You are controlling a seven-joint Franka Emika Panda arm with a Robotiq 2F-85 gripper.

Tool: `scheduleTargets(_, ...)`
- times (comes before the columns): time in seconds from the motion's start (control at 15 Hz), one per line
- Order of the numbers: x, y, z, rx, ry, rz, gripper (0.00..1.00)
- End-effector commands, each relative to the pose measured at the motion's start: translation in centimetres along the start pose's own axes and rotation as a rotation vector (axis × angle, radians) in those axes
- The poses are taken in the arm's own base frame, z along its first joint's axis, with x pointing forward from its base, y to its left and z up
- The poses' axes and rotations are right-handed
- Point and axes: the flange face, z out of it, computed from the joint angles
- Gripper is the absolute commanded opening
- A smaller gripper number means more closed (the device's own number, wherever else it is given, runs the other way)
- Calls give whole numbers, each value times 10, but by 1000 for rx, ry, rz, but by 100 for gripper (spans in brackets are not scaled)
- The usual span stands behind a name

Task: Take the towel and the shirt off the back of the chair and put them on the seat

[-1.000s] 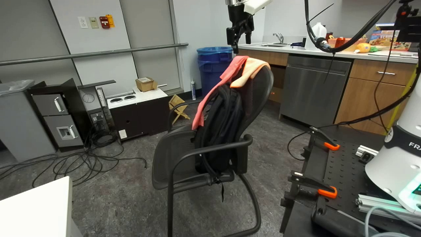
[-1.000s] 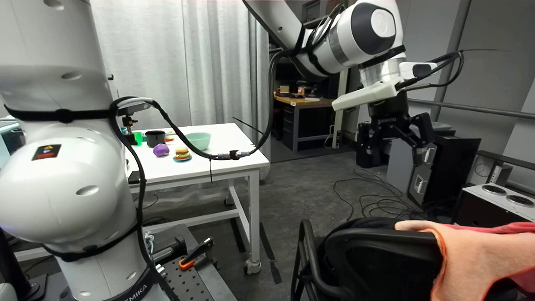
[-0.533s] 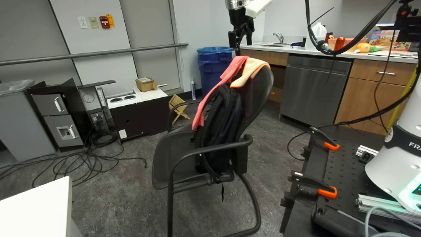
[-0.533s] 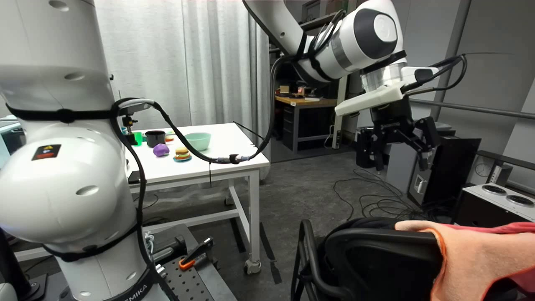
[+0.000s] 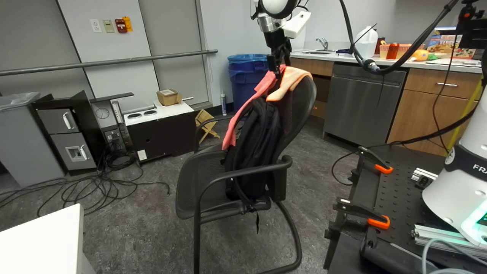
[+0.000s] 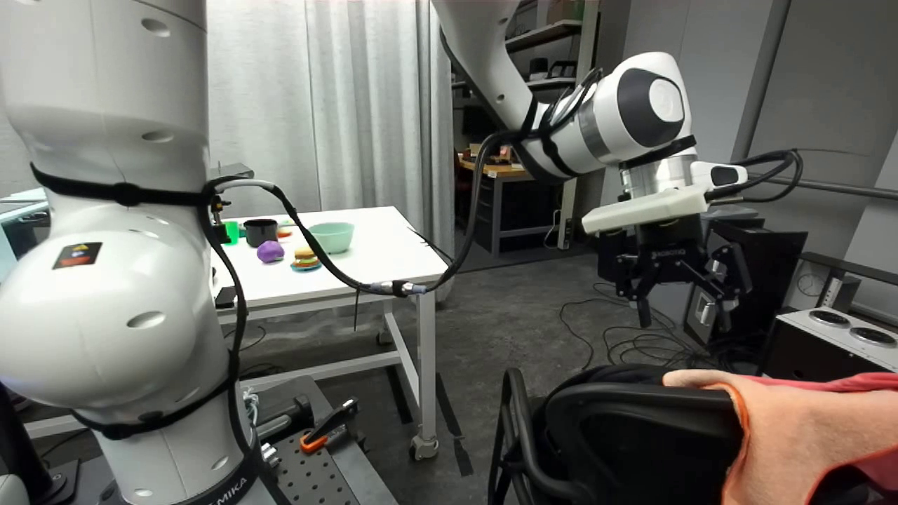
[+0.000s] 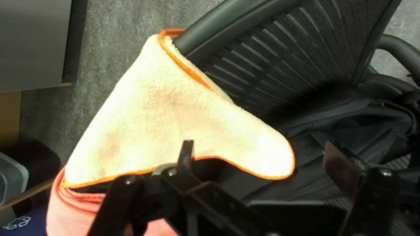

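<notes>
The peach towel (image 5: 291, 82) with an orange hem is draped over the top of the chair's back (image 5: 307, 101). It also shows in an exterior view (image 6: 807, 428) and in the wrist view (image 7: 157, 114). A coral-pink cloth (image 5: 247, 104), likely the shirt, hangs beside it from the back down toward the black seat (image 5: 196, 182); its end shows in the wrist view (image 7: 73, 209). My gripper (image 5: 282, 67) is open and empty above the chair back, fingers down. In the wrist view its fingers (image 7: 259, 150) straddle the towel's rounded corner, apparently above it.
A black backpack (image 5: 253, 148) leans against the chair back on the seat. Thin armrests (image 5: 247, 171) flank it. A blue bin (image 5: 247, 82) and a counter (image 5: 380, 64) stand behind. A white table (image 6: 393, 259) with toy items stands in an exterior view.
My gripper has moved down toward the chair back. It stays open. The towel, pink cloth and chair have not moved.
</notes>
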Motion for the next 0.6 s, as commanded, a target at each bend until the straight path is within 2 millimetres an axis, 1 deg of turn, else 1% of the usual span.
scheduleTargets(0.0,15,12,28,-51,-32,-52,100)
scheduleTargets(0.27,25,13,56,-113,-64,-91,100)
scheduleTargets(0.53,42,6,70,-184,-74,-128,100)
